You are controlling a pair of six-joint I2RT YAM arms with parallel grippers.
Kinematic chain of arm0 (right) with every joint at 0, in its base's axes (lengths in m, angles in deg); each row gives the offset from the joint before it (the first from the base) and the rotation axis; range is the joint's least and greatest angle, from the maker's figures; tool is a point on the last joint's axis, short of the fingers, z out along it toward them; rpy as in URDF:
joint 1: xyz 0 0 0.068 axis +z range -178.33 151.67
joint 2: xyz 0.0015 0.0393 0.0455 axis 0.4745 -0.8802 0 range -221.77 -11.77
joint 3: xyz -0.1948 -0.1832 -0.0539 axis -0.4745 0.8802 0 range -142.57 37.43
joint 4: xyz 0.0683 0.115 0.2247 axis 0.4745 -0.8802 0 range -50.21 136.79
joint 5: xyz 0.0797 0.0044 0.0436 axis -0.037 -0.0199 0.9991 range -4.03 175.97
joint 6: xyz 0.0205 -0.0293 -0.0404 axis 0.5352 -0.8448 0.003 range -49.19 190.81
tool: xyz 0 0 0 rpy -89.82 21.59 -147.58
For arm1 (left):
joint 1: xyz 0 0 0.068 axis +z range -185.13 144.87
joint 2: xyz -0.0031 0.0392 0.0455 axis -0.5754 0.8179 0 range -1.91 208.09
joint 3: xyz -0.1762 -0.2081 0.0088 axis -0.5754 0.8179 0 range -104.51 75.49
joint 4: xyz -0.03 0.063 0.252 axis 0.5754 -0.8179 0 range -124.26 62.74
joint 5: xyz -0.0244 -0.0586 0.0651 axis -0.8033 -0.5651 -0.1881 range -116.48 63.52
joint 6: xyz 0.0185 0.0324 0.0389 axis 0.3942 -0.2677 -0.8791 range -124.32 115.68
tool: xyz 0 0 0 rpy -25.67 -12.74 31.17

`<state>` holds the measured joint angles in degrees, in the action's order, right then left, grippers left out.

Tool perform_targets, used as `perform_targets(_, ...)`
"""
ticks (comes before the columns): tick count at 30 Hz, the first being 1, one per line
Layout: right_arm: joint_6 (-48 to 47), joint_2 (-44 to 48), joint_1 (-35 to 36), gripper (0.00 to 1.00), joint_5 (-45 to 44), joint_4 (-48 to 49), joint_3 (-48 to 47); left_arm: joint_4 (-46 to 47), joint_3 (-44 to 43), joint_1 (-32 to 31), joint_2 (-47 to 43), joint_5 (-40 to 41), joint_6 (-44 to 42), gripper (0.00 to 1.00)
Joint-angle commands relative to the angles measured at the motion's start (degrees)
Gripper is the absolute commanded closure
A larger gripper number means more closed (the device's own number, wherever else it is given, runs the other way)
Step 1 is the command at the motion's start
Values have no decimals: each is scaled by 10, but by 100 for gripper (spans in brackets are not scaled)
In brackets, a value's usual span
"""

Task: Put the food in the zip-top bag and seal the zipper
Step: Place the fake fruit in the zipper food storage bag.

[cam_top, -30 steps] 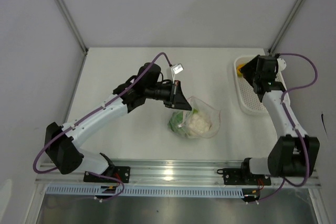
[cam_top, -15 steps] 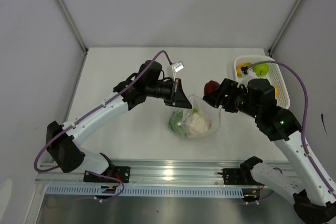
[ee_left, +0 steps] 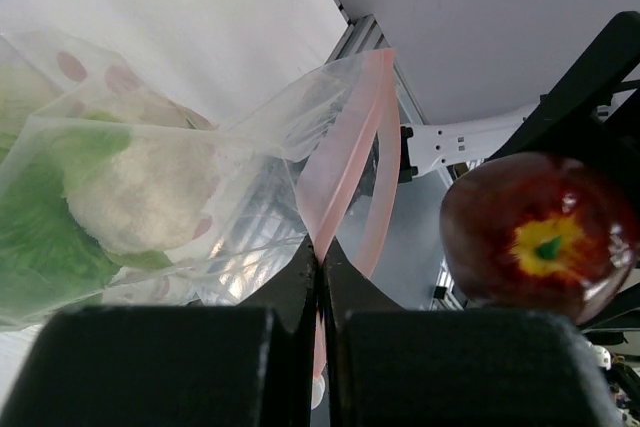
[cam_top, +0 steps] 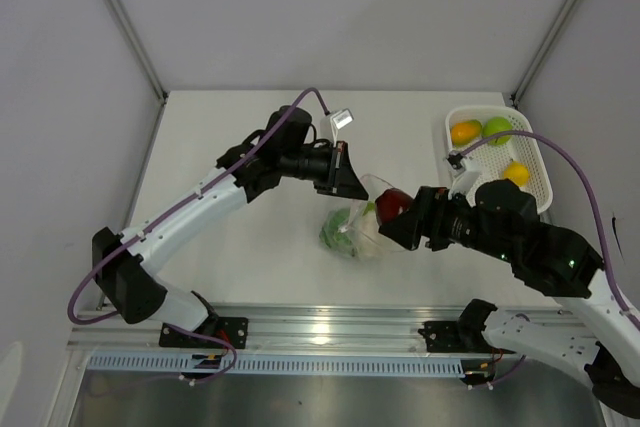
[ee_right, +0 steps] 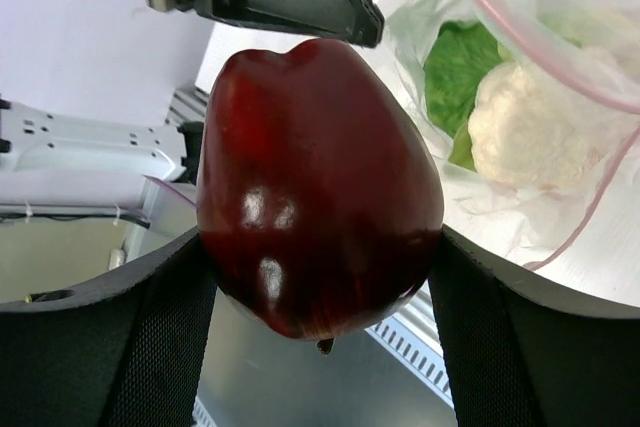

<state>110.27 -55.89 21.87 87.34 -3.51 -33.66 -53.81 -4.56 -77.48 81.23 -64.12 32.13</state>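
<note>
Red plastic apple (ee_right: 320, 197) at clear dotted bag (ee_left: 190, 142)
Right claw (cam_top: 402, 221) clamps apple; left claw (ee_left: 320, 292) pinches the pink zipper strip (ee_left: 345, 162).

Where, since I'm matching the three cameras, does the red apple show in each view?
Top external: the red apple is right of centre, at the mouth of the zip-top bag.
Left wrist: right edge, beside the pink zipper.
Right wrist: centre, clamped in the right gripper.
Shared landmark: the white cauliflower-like piece inside the bag.

Overhead, 2 wrist close-ups, zip-top bag (ee_left: 300, 107) shared
</note>
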Motion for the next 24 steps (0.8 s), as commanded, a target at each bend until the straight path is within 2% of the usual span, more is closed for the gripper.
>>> perform_targets(1,4,-20,10,96,-1,-17,10,0,-28,2,-4,5,-3,99)
perform_targets(4,11,-40,18,93,-38,-18,17,0,-25,3,-8,2,-1,99)
perform_targets(6,11,-54,19,87,-75,-31,11,-1,-23,3,-12,2,-1,99)
perform_targets(9,4,-76,19,85,-104,-52,-4,-6,-22,3,-20,9,-5,99)
perform_targets(15,-12,-130,19,82,-121,-66,-20,-4,-15,0,-31,10,-2,100)
perform_targets(21,-11,-177,17,67,-152,-94,-40,-2,-13,-5,-35,13,1,99)
perform_targets(22,-11,-179,18,59,-160,-99,-40,-2,-12,-5,-36,13,1,99)
perform_targets(24,-11,-181,16,52,-181,-103,-45,-3,-13,-7,-38,15,2,99)
